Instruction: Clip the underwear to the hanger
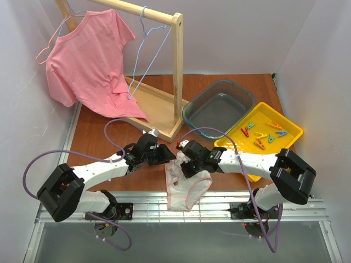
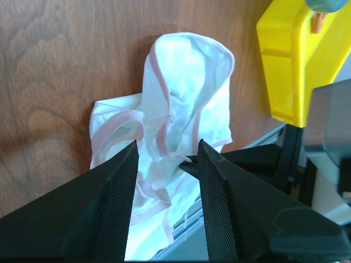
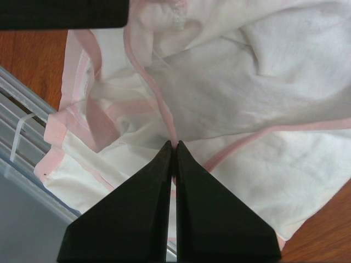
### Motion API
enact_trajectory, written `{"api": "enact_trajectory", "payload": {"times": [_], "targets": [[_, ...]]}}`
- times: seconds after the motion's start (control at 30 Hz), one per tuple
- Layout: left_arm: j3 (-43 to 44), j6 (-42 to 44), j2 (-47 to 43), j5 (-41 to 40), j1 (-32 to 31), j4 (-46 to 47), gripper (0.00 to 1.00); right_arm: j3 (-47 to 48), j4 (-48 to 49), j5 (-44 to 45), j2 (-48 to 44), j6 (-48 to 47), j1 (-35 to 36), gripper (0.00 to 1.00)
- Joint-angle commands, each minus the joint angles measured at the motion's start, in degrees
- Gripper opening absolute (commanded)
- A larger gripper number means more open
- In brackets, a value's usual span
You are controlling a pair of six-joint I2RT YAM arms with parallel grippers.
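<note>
The underwear (image 1: 186,185), white with pink trim, lies crumpled at the table's near edge and hangs partly over it. My right gripper (image 1: 184,160) is shut on its pink trim, seen up close in the right wrist view (image 3: 174,146). My left gripper (image 1: 166,154) is open, right beside the cloth's left side. In the left wrist view its fingers (image 2: 123,181) stand apart with the underwear (image 2: 186,93) between and beyond them, and nothing is gripped. The light-blue hanger (image 1: 147,52) hangs empty on the wooden rail at the back.
A pink T-shirt (image 1: 85,63) hangs on the wooden rail stand (image 1: 177,71) at the back left. A grey basin (image 1: 219,107) sits mid-right. A yellow tray (image 1: 290,129) holding several coloured pegs (image 1: 260,136) is at the right. Metal rails (image 1: 137,211) run along the near edge.
</note>
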Motion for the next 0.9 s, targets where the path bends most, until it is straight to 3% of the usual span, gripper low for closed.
{"api": "enact_trajectory", "payload": {"times": [0.0, 0.33, 0.5, 0.87], "targets": [[1.8, 1.1, 1.5, -1.9, -1.4, -1.2, 0.38, 0.6, -0.2, 0.0, -0.2, -0.9, -0.4, 0.01], [3.5, 1.2, 4.3, -5.9, -1.9, -2.0, 0.36, -1.0, -0.2, 0.1, -2.2, -1.5, -0.6, 0.01], [3.1, 0.5, 1.2, -9.1, -1.8, -2.4, 0.34, -1.3, -0.4, -0.1, -2.7, -2.4, -0.8, 0.01], [6.0, 0.7, 8.9, -5.9, -2.1, -0.5, 0.30, -1.1, -0.7, -1.2, -2.2, -4.9, -1.1, 0.01]]}}
